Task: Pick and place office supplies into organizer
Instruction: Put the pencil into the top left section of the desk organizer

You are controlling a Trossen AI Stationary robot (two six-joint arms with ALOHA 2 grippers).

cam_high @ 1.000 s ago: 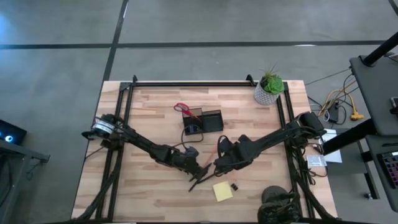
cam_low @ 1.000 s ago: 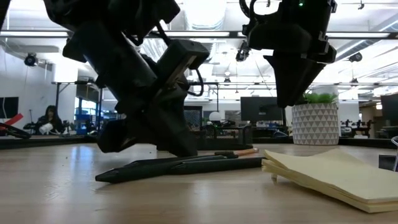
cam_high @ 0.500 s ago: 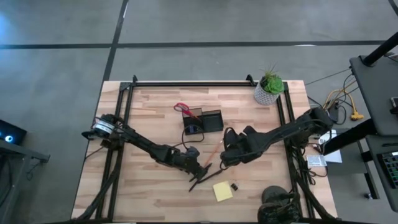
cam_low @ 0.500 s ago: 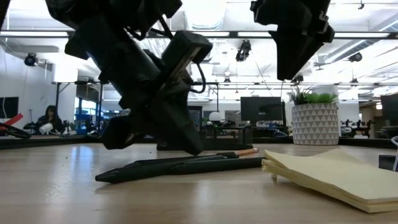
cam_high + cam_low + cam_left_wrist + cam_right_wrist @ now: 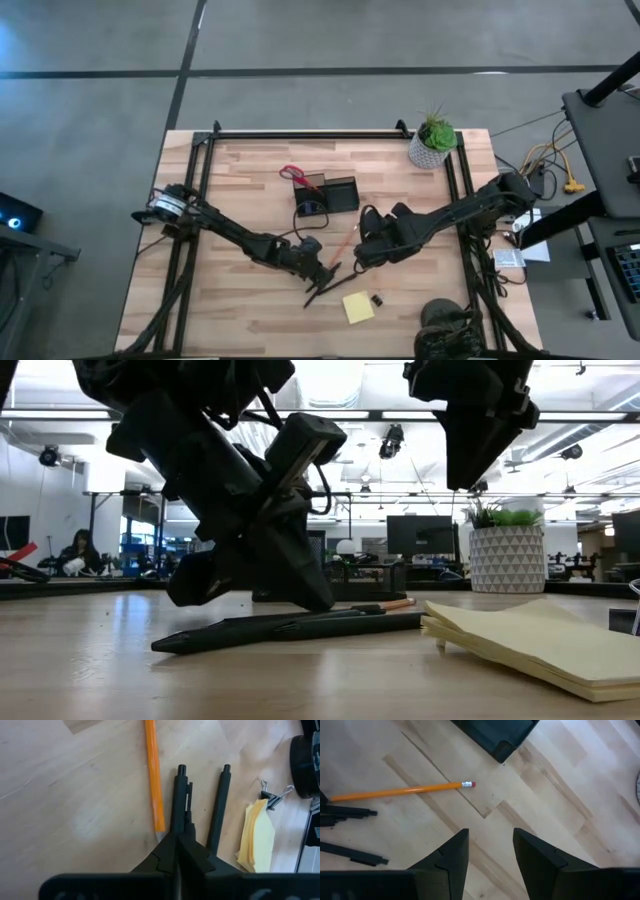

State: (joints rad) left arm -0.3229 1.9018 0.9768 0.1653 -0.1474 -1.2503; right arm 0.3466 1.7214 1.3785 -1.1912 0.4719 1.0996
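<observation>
My left claw [image 5: 178, 845] is pinched fully shut, its two fingers pressed together down at the tabletop with the near end of a dark pen [image 5: 179, 800] at their tips; whether the pen is truly clamped between them or only touched I cannot tell. Just beside that pen on one side lies the orange pencil [image 5: 154, 780], its point close to my fingertips, and on the other side a second dark pen [image 5: 218, 807], the three lying nearly parallel and stretching away from me. Past the second pen sits the yellow sticky-note pad [image 5: 256, 835], with a tiny black binder clip [image 5: 272, 795] just beyond its far corner. From table height the pens [image 5: 290, 628] lie flat on the wood beneath my left claw [image 5: 300, 595], and the pad [image 5: 540, 640] rests near them. My right claw [image 5: 490, 855] hangs above the table with its fingers parted and nothing between them; ahead of it lies the pencil [image 5: 402, 791] with its pink eraser end nearest, and farther off a corner of the organizer [image 5: 495, 735]. From above, my left claw [image 5: 325, 268] sits by the cluster of pens, and my right claw [image 5: 362, 252] is near it, toward the organizer. The organizer [image 5: 326, 196], a black box with compartments, stands well beyond both claws toward the table's far edge; the red-handled scissors [image 5: 293, 175] stand in its end compartment, handles poking out, and something small and bluish shows in a nearer compartment, though I cannot tell what.
</observation>
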